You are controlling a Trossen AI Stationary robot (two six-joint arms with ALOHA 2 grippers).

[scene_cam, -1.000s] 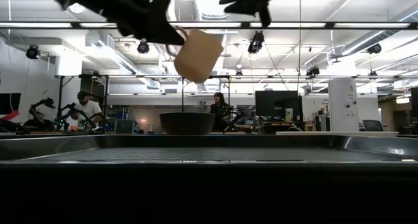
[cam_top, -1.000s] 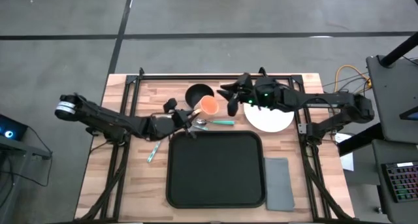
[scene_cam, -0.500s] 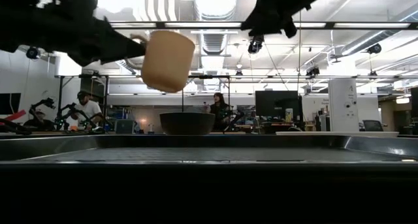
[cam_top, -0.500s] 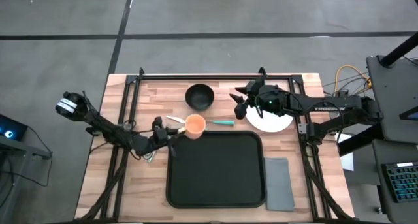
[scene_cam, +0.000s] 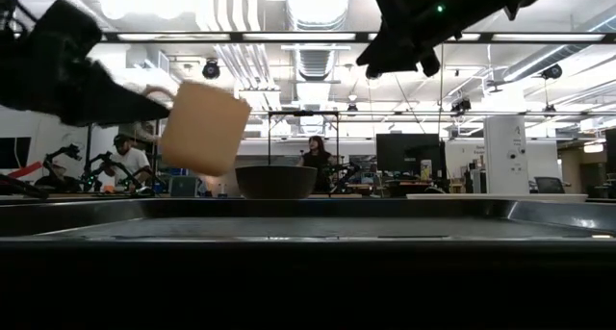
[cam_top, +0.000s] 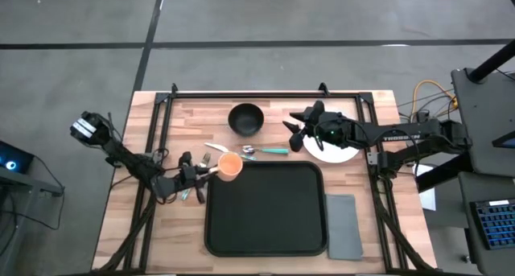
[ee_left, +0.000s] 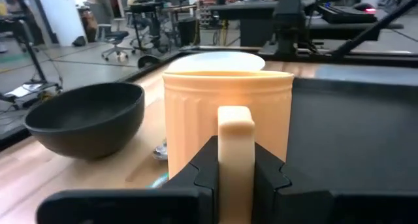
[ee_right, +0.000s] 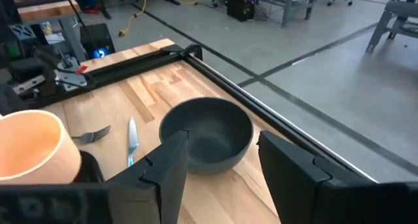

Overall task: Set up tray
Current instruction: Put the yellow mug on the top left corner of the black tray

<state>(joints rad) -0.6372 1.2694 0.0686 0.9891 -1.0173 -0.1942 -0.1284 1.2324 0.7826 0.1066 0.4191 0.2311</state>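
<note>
An orange cup hangs over the far left corner of the black tray, with my left gripper shut on its handle. In the low view the cup is slightly tilted, above the tray's rim. My right gripper stands open in the air at the left edge of the white plate. It faces the black bowl and has nothing between its fingers. My left gripper pinches the cup's handle between its two fingers, one on each flat side. The fingers come level from the table's left side. The cup is lifted clear, mouth up and slightly tilted, out beyond the fingertips.
The black bowl sits on the table at the far middle. A teal-handled spoon and a knife lie between bowl and tray. More cutlery lies under my left arm. A grey napkin lies right of the tray.
My left gripper has carried the cup down and toward the table's left and near edges, from beside the bowl to the tray's far left corner. My right gripper has drawn back toward the plate and sunk a little.
</note>
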